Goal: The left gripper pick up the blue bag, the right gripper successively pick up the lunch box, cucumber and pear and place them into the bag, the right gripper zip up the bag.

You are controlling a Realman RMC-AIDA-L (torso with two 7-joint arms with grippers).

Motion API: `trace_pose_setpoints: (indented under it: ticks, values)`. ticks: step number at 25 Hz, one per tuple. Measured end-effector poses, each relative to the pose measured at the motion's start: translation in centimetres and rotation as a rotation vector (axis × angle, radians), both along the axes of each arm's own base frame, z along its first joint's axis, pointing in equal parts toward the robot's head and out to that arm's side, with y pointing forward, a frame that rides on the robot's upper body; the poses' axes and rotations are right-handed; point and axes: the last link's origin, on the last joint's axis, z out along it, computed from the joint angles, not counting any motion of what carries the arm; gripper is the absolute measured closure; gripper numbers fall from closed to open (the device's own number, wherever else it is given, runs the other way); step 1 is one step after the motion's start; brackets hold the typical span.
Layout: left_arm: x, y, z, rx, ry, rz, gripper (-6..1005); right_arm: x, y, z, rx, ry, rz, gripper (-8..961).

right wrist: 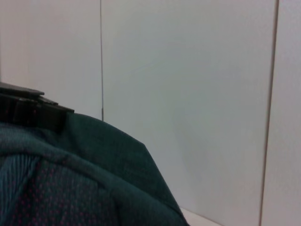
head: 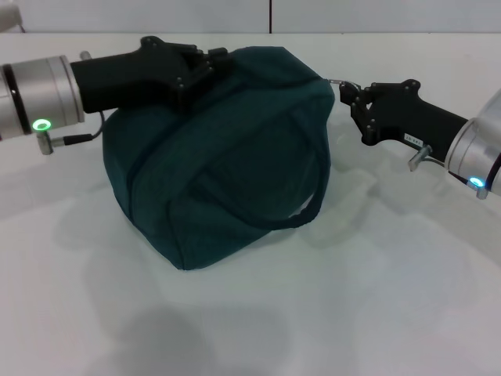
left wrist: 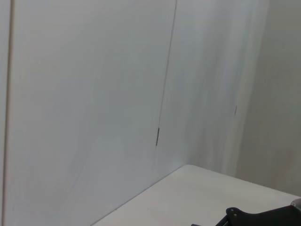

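Left pincer tips against blue bag [head: 227, 157], right tips on its metal pull

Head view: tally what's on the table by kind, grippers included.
Blue bag: 1
Grippers: 2, the left gripper at the bag's top left, the right gripper at the metal ring pull on its right end
Lunch box, cucumber, pear: 0 in view
Total: 3

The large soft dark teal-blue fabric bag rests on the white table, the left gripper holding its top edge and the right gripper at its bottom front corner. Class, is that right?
Not quite. In the head view the right gripper is at the metal ring pull on the upper right end of the blue bag, not the bottom front corner. The left gripper does hold the top edge.
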Motion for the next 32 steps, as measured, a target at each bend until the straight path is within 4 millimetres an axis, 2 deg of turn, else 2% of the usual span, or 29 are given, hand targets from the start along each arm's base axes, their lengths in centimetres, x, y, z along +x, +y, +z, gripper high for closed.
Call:
trace_pose_setpoints:
  ticks: [10, 14, 21, 27, 28, 30, 32]
  values:
    - [-0.5, -1.2, -1.0, 0.007, -0.055, 0.026, 885, -0.3, -0.1, 1.0, 0.002, 0.092, -0.008, 799]
    - [-0.8, -2.1, -0.5, 0.047, -0.115, 0.015, 879, -0.5, -0.4, 1.5, 0.022, 0.117, -0.001, 723]
    - [-1.1, -3.9, 1.2, 0.102, -0.241, -0.045, 597, -1.3, -1.1, 3.5, 0.067, 0.21, 0.073, 591]
    - [-1.7, -6.0, 1.2, 0.158, -0.273, -0.112, 367, -3.6, -3.7, 4.5, -0.048, 0.287, 0.309, 372]
    - [-2.1, -7.1, 1.0, 0.207, -0.299, -0.138, 320, -3.9, -4.0, 4.9, -0.082, 0.298, 0.342, 376]
    - [-2.5, -7.5, 0.9, 0.223, -0.313, -0.137, 225, -4.4, -4.4, 5.3, -0.138, 0.307, 0.385, 379]
    - [-3.0, -8.0, 0.5, 0.247, -0.336, -0.127, 185, -4.8, -4.7, 5.7, -0.192, 0.306, 0.419, 379]
